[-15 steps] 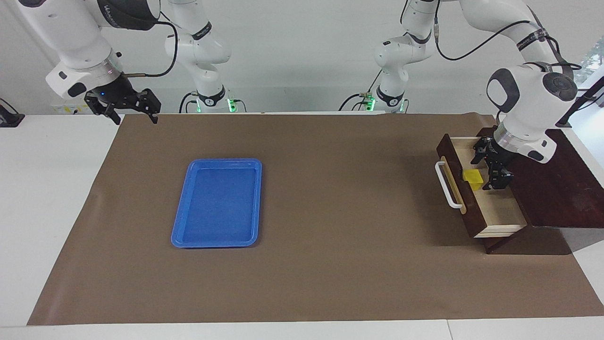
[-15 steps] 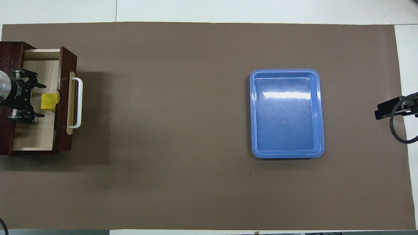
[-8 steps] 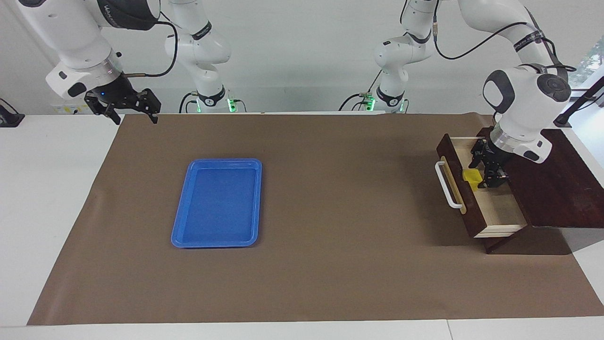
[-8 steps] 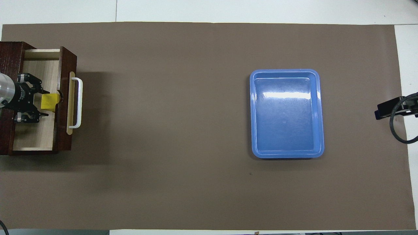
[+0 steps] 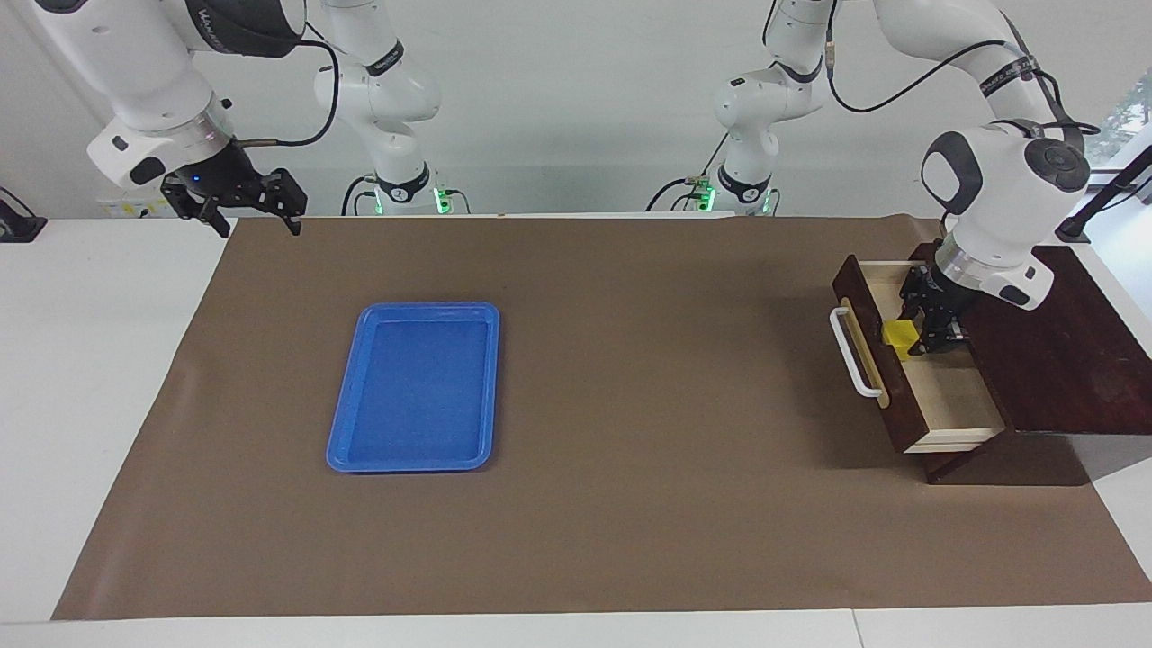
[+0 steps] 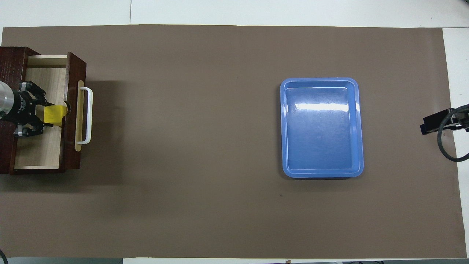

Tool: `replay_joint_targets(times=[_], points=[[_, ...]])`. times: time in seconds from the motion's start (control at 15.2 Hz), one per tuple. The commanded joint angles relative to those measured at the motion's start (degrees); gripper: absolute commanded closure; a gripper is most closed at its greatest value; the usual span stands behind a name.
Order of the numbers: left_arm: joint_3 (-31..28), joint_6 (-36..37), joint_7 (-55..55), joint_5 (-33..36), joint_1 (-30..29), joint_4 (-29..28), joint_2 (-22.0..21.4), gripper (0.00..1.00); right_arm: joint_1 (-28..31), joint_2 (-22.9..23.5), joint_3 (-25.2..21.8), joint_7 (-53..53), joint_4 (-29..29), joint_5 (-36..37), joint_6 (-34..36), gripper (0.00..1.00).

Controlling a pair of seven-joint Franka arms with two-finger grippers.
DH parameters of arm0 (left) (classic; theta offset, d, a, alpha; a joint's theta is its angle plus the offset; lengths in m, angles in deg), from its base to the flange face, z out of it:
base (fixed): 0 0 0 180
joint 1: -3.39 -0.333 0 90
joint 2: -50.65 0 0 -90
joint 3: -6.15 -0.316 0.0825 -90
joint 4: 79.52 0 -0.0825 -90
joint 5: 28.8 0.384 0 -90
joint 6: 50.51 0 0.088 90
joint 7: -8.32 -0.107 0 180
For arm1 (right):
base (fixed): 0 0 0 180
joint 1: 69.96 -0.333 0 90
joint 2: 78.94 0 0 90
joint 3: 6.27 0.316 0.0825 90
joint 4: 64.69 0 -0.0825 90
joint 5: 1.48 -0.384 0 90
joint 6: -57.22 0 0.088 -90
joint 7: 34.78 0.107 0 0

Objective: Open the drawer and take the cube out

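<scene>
The dark brown wooden box's drawer [image 5: 954,396] stands pulled open at the left arm's end of the table, white bar handle [image 5: 851,353] toward the table's middle. It also shows in the overhead view [image 6: 40,150]. The yellow cube [image 5: 899,336] is inside it, close to the drawer's front panel. My left gripper [image 5: 920,337] reaches down into the drawer and its fingers are shut on the cube's two sides [image 6: 55,114]. My right gripper [image 5: 256,225] waits open and empty, up over the table's edge at the right arm's end.
A flat blue tray [image 5: 414,387] lies on the brown mat toward the right arm's end, also in the overhead view [image 6: 321,127]. The box's dark top [image 5: 1062,360] sits beside the left gripper's wrist.
The left gripper has moved over the cube toward the drawer's front and its fingers have closed in on the cube. The right arm has not moved.
</scene>
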Motion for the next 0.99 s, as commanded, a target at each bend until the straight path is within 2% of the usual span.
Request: replay_joint_targets(times=[0.0,0.13,0.59,0.86,0.92], points=[[-0.4,9.6,-1.6,-0.4,1.6,9.7,0.7,1.00,0.7,-1.4,0.6,0.5,-1.7,-0.7,-0.7,0.00],[-0.3,13.2,-1.0,-0.7,5.2,13.0,0.8,1.00,0.7,-1.5,0.6,3.4,-2.6,-1.8,-0.8,0.00],[-0.4,16.7,17.5,0.6,24.9,13.2,1.4,1.00,-1.2,-4.0,1.6,30.6,-11.4,-13.2,-6.6,0.00],[-0.4,19.9,33.0,0.4,33.3,22.4,9.5,1.00,-5.9,1.3,1.6,50.9,-11.5,-21.5,-11.4,0.00],[-0.3,19.5,35.7,0.1,34.3,22.7,10.3,1.00,-6.8,2.5,1.6,54.7,-11.5,-24.1,-13.0,0.00]])
